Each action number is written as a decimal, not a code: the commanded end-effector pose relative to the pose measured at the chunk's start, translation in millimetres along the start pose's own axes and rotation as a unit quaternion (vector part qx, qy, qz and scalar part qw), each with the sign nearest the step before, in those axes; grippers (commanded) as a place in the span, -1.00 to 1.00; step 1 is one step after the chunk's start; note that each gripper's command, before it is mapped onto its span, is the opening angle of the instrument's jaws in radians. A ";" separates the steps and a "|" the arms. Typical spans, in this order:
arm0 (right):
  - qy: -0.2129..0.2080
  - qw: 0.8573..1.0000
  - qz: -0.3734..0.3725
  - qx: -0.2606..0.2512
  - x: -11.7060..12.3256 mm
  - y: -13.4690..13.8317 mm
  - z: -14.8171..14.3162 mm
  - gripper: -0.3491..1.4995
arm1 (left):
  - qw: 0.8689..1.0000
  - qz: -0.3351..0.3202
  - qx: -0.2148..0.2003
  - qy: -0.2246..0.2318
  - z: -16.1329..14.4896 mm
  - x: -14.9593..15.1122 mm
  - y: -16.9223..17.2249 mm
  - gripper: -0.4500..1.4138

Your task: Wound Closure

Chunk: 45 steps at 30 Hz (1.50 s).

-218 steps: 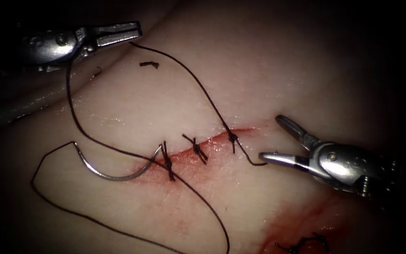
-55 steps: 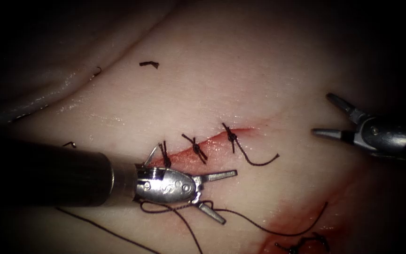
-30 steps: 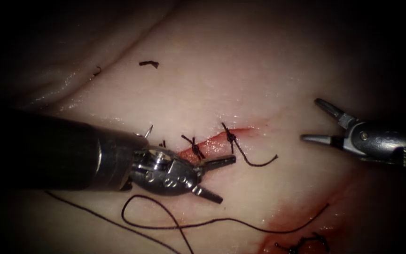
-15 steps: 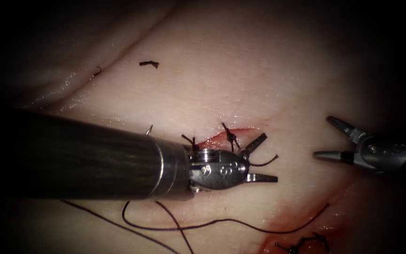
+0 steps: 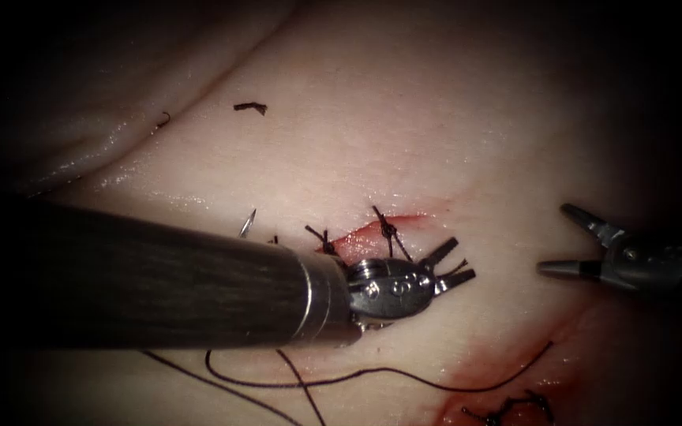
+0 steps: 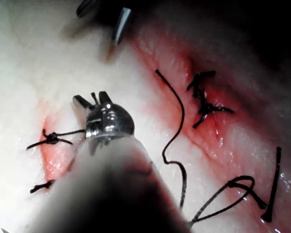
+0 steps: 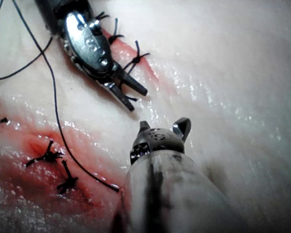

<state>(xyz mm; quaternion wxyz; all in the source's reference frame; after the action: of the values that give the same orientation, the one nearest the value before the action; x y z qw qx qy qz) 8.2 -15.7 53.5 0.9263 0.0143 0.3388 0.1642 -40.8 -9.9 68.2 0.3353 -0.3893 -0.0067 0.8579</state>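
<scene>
Thread [image 5: 372, 369] is lying loose nearest the lens, curling across the tissue [image 5: 404, 118] towards a patch of red fluid [image 5: 499, 371]; neither tool is gripping it. Just beyond it you are reaching your left tool [image 5: 458, 264] across from the left. Its jaws are standing a little apart around the short tail [image 5: 399, 248] that is hanging from the right-hand knot, and they are not clamping anything as far as the views show. Behind the tool, three knotted stitches [image 5: 327, 242] are sitting across the cut [image 5: 369, 234], so most of the closing is looking done. A red gap is showing between the middle and right-hand knots, and the tail is waiting untrimmed. The needle [image 5: 248, 223] is lying on the left of the cut, its tip poking out from behind your left shaft. Neither tool is holding it, and whether any of it is sitting in the tissue cannot be told. Well off to the right you are keeping your right tool [image 5: 554, 238] wide open and empty, hovering over bare tissue. Farthest back, a cut end of thread [image 5: 250, 106] is resting on the surface.
</scene>
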 end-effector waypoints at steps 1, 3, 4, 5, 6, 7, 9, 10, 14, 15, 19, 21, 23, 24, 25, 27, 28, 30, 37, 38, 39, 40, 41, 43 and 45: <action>0.001 1.000 0.000 0.001 0.1 -0.6 1.0 0.49 | 1.000 -0.002 -0.005 -0.002 0.7 -0.4 0.5 -0.22; -0.001 1.000 -0.001 0.001 0.1 -0.7 1.3 0.49 | 1.000 -0.007 -0.005 -0.005 1.1 -0.3 0.7 -0.20; -0.003 1.000 -0.001 0.001 0.1 -0.8 1.4 0.49 | 1.000 -0.007 -0.008 -0.004 1.2 -0.4 0.7 -0.19; -0.004 1.000 -0.001 0.002 0.1 -0.9 1.4 0.49 | 1.000 -0.007 -0.009 -0.004 1.2 -0.4 0.7 -0.19; -0.004 1.000 -0.001 0.001 0.1 -0.9 1.5 0.49 | 1.000 -0.010 -0.009 -0.004 1.2 -0.4 0.7 -0.17; -0.004 1.000 -0.001 0.000 0.1 -0.9 1.6 0.49 | 1.000 -0.010 -0.010 -0.004 1.1 -0.4 0.6 -0.17; -0.005 1.000 -0.002 0.000 0.0 -1.0 1.8 0.49 | 1.000 -0.011 -0.011 -0.004 1.0 -0.2 0.5 -0.20; -0.006 1.000 -0.002 0.001 0.0 -1.0 1.8 0.49 | 1.000 -0.011 -0.011 -0.004 1.0 -0.1 0.5 -0.24; -0.006 1.000 -0.002 -0.001 -0.1 -1.0 2.1 0.49 | 1.000 -0.016 -0.012 -0.005 0.8 0.1 0.6 -0.65; -0.006 1.000 -0.002 -0.001 -0.1 -1.0 2.1 0.49 | 1.000 -0.013 -0.012 -0.005 0.7 0.2 0.6 -0.78; -0.003 1.000 -0.003 0.007 -0.3 -1.0 2.4 0.42 | 1.000 0.020 -0.015 -0.006 -0.1 0.6 0.7 -1.00; 0.003 1.000 -0.003 0.011 -0.4 -0.9 2.5 0.38 | 1.000 0.021 -0.016 0.002 -0.5 0.8 0.5 -1.00; 0.006 1.000 -0.003 0.013 -0.5 -0.9 2.7 0.34 | 0.999 0.023 -0.019 0.011 -0.9 0.9 0.2 -1.00; 0.011 1.000 -0.003 0.016 -0.5 -0.8 2.7 0.33 | 0.999 0.026 -0.021 0.014 -1.3 0.9 0.0 -1.00; 0.015 1.000 -0.002 0.020 -0.5 -0.8 2.8 0.29 | 0.999 0.029 -0.025 0.017 -1.6 1.0 -0.2 -1.00; 0.029 0.999 -0.001 0.025 -0.5 -0.7 2.9 0.16 | 0.999 0.029 -0.038 0.024 -2.3 1.0 -0.6 -1.00; 0.057 0.998 0.005 0.035 -0.3 -0.6 3.2 -0.18 | 0.997 0.029 -0.060 0.045 -3.3 1.0 -1.3 -1.00; 0.096 0.994 -0.007 0.046 -0.1 -0.4 3.5 -0.36 | 0.994 0.029 -0.079 0.070 -4.4 1.1 -2.0 -1.00; 0.204 0.977 -0.040 0.036 0.3 0.6 4.9 0.36 | 0.985 0.026 -0.126 0.116 -7.7 1.3 -4.1 -1.00; 0.218 0.974 -0.045 0.036 0.1 0.3 5.4 0.53 | 0.981 0.028 -0.142 0.132 -8.5 1.2 -4.6 -1.00; 0.221 0.973 -0.048 0.039 0.0 0.2 5.6 0.56 | 0.979 0.028 -0.146 0.138 -8.7 1.2 -4.8 -1.00; 0.224 0.972 -0.051 0.041 0.0 -0.1 5.9 0.60 | 0.978 0.029 -0.150 0.145 -8.9 1.2 -5.0 -1.00; 0.228 0.971 -0.055 0.043 0.0 -0.4 6.4 0.64 | 0.975 0.030 -0.157 0.152 -9.1 1.1 -5.2 -1.00; 0.233 0.970 -0.059 0.046 0.2 -1.0 7.1 0.69 | 0.972 0.033 -0.167 0.162 -9.2 0.9 -5.5 -1.00; 0.240 0.967 -0.063 0.053 0.6 -1.5 7.8 0.71 | 0.965 0.034 -0.188 0.182 -9.2 0.8 -5.7 -1.00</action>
<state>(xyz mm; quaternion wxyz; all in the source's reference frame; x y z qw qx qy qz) 13.7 -16.0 58.5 0.8227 0.0037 0.5624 0.0827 -31.1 -6.8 62.3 0.2096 -0.6198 -0.1023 0.7493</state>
